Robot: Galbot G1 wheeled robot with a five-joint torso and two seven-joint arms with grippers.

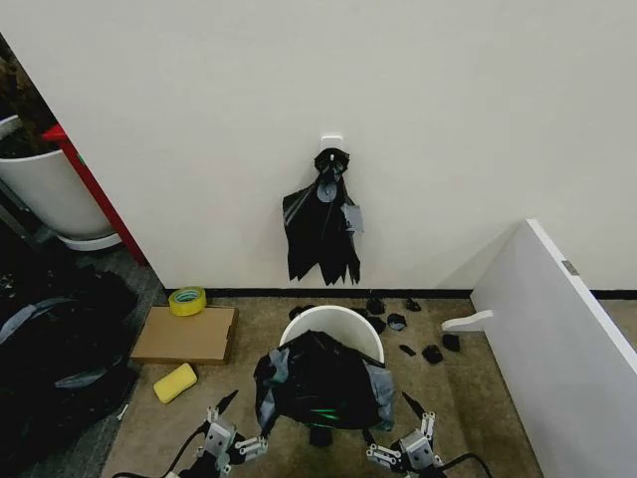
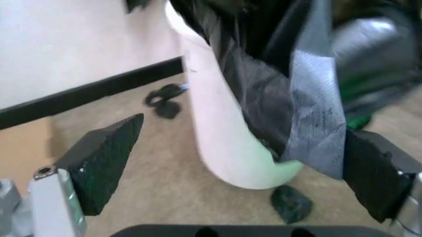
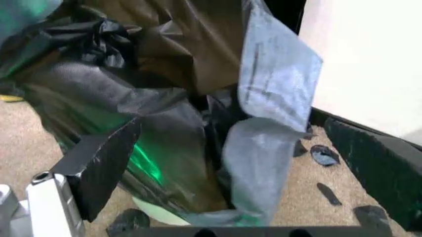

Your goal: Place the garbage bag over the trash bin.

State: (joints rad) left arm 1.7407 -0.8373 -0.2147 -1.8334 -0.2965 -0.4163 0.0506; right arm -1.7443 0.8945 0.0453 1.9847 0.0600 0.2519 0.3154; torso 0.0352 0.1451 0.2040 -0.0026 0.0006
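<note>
1. Garbage bag hangs on the near side of the trash bin, which stands on the floor a little out from the far wall, near the middle of the scene.
2. Black plastic covers the bin's near rim and front; the far arc of the rim is bare white, so I judge the bag only partly on.
3. What remains, as I read it, is to spread the bag's mouth over the far rim and pull it down evenly all round.
4. Left gripper sits low at the near left of the bin, its jaws spread apart with nothing between them.
5. Right gripper sits at the near right of the bin, jaws likewise spread and empty; in the right wrist view the bag lies just ahead of them.
6. In the left wrist view the bin's white side and pale green base show below the bag's edge.
7. Brown carpet covers the floor, with small black scraps scattered to the right of the bin.
8. On the far wall a knotted bunch of black plastic hangs from a hook.
9. To the left lie a flat cardboard piece, a roll of yellow tape and a yellow sponge; a white panel stands on the right.
</note>
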